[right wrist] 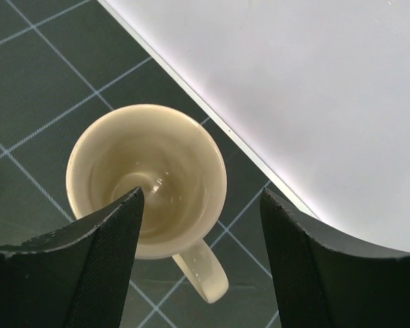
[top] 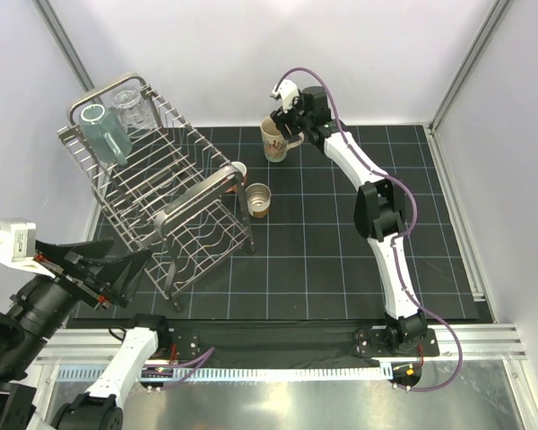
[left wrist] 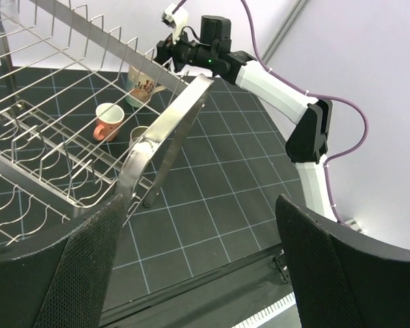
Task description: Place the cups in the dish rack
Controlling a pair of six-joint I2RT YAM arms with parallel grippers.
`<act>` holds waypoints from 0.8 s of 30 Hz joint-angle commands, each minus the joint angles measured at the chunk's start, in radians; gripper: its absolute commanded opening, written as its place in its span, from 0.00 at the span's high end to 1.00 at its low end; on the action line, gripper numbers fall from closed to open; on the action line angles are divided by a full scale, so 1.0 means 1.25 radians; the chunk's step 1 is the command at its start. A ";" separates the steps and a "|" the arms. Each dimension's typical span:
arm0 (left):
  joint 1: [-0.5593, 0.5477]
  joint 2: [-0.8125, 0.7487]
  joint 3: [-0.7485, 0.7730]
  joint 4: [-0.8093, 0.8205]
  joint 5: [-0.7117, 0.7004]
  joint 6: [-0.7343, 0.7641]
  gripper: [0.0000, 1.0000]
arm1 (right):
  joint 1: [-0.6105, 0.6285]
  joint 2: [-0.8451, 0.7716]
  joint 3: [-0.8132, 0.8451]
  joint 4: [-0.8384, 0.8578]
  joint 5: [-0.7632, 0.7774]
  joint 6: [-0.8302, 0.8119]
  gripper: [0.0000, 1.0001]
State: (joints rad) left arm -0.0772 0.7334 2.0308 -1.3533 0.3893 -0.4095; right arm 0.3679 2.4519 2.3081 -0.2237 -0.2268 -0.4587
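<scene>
Before you: cream mug (top: 274, 141) with red-brown print, grey-teal tumbler (top: 103, 133), salmon-pink mug (left wrist: 109, 120), silver rack (top: 202, 193), black tabletop (top: 341, 269) gridded white.

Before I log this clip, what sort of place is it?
Likely a lab test cell, not a kitchen: white walls on aluminium framing, a black gridded mat, a bolted robot arm.

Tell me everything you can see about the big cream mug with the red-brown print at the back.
The large cream ceramic-looking mug stands upright on the black gridded mat, close to the white back wall. It looks glossy and empty, with a red-brown print on its outside and a loop handle on one side. The right tool hangs open directly above it, one finger over the mouth and the other outside the rim. Whether they touch it cannot be told.
</scene>
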 commanded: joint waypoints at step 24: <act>-0.001 0.024 -0.035 -0.045 -0.002 0.044 0.13 | 0.088 -0.090 0.045 0.015 0.035 0.128 0.37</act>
State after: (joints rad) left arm -0.0772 0.7349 1.9728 -1.3598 0.3622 -0.3992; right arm 0.4484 2.4432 2.3524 -0.2119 -0.1963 -0.3145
